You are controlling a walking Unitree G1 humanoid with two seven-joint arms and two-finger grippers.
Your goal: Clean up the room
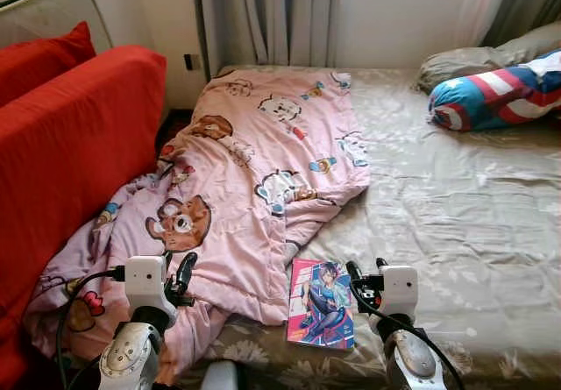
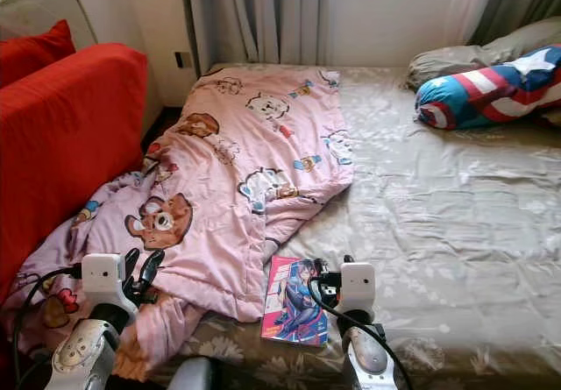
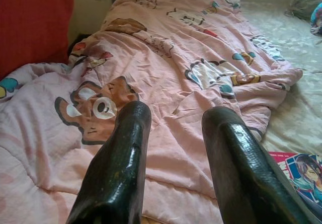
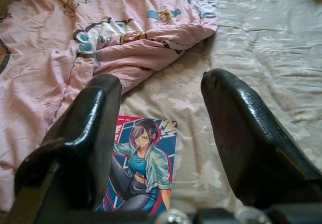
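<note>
From the head views, the comic book (image 1: 321, 303) lies flat at the near edge of the bed (image 1: 456, 206), its left side touching the rumpled hem of the pink cartoon blanket (image 1: 254, 153), and the right gripper (image 1: 360, 286) hovers just beside its right edge while the left gripper (image 1: 180, 278) hangs over the blanket near the red sofa (image 1: 70, 136); a Captain America pillow (image 1: 500, 92) sits far off at the head of the bed. In the left wrist view the left gripper's fingers (image 3: 121, 168) stand apart with nothing between them, blanket below. In the right wrist view the right gripper's fingers (image 4: 241, 128) are likewise spread and empty, the book lying under the one nearer the blanket. The book looks like the likely first pick: I would shift the right gripper toward the blanket until the cover's free edge sits between the fingers, then come in low, since a thin, glossy book on a soft mattress gives little lip to grip. The cover shows a blue-jacketed anime figure on red and blue.
</note>
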